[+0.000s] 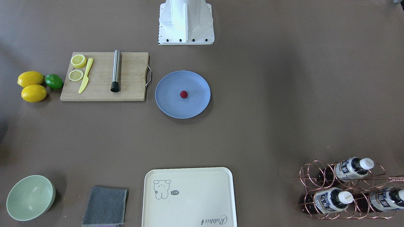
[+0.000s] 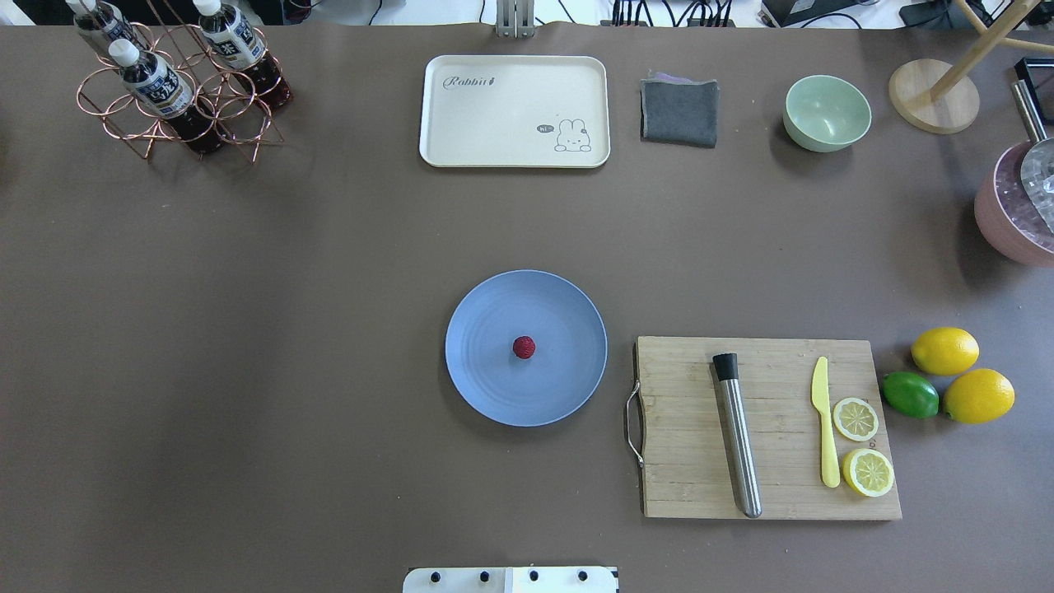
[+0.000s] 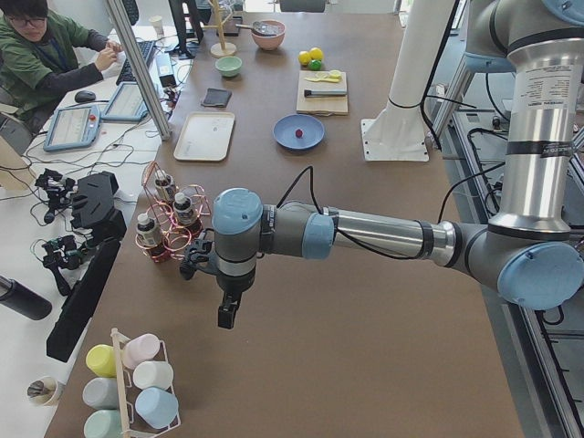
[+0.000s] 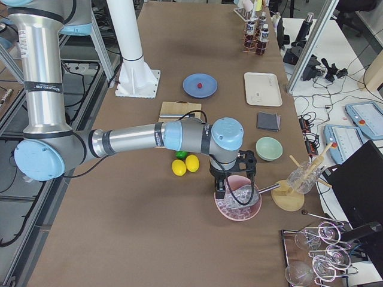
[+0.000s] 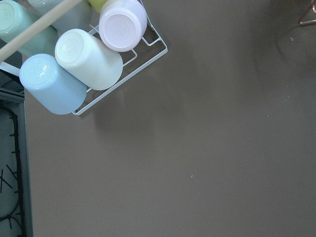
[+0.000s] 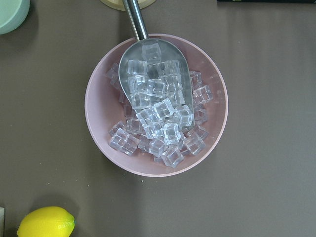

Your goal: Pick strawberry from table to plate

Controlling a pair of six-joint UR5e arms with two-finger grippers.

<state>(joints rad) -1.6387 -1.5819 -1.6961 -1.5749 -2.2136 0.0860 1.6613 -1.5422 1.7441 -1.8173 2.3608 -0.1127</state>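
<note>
the brown table (image 2: 247,329) spreads before us. at its middle the strawberry (image 2: 524,347) rests dead centre on the plate (image 2: 486,395) — job done, we judge. left gripper (image 3: 226,316) and right gripper (image 4: 221,192) hang over the table's ends, out of the way; wide or closed, we cannot tell.

The left arm (image 3: 383,233) and right arm (image 4: 131,139) share silver tubes, pale blue joint caps (image 3: 538,274) and black cables (image 3: 307,169). The white pedestal (image 1: 186,22) has dark screws (image 1: 180,40); black bands (image 4: 42,88), perhaps tape, ring the tubes.
</note>
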